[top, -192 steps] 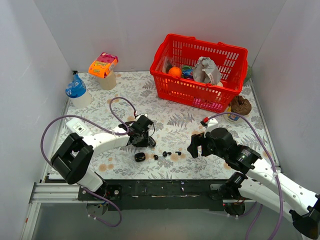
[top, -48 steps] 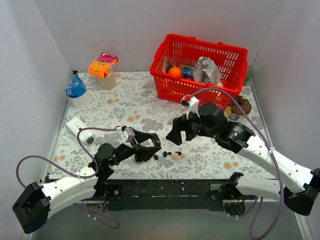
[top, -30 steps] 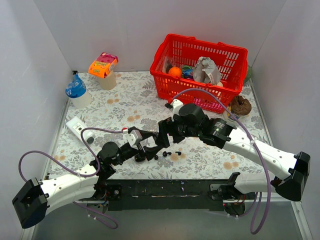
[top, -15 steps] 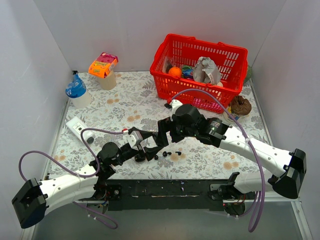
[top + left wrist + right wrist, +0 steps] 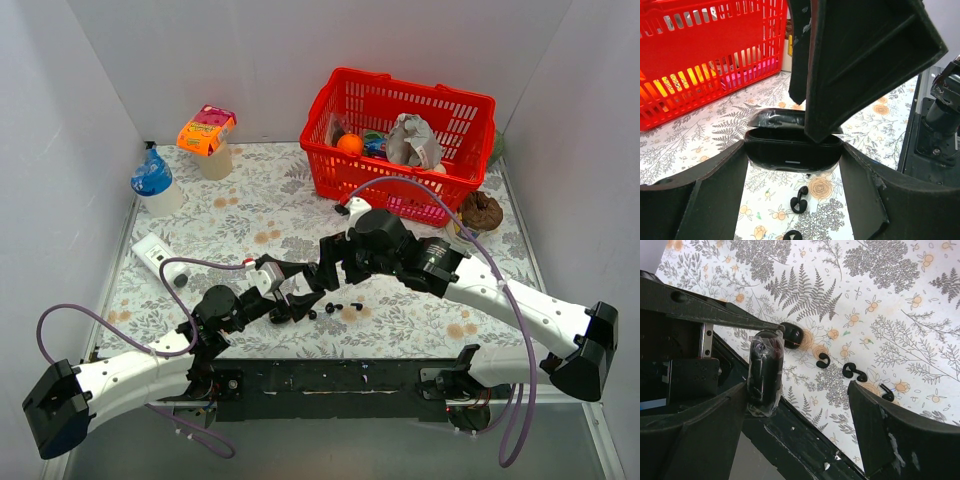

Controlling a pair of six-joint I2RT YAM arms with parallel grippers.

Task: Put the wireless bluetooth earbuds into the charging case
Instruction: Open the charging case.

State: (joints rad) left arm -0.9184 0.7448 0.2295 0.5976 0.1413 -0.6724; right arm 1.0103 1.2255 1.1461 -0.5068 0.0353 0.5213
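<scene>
The black charging case is off the table with its lid up, and my left gripper is shut on its two ends. In the top view the left gripper is near the table's front edge. My right gripper hangs open just over the case. One of its fingers reaches down to the case's open rim. In the right wrist view the case stands against the inner side of the right gripper's left finger. Small black hooked earbuds lie on the cloth below, and show as black specks from above.
A black oval piece lies beside the earbuds. A red basket of odds stands at the back right, with a brown lump beside it. A blue-capped bottle, an orange-lidded cup and a white power strip are on the left.
The left gripper has picked the case up and the right arm has swung left over it. In the last half second the right gripper shifted only slightly.
</scene>
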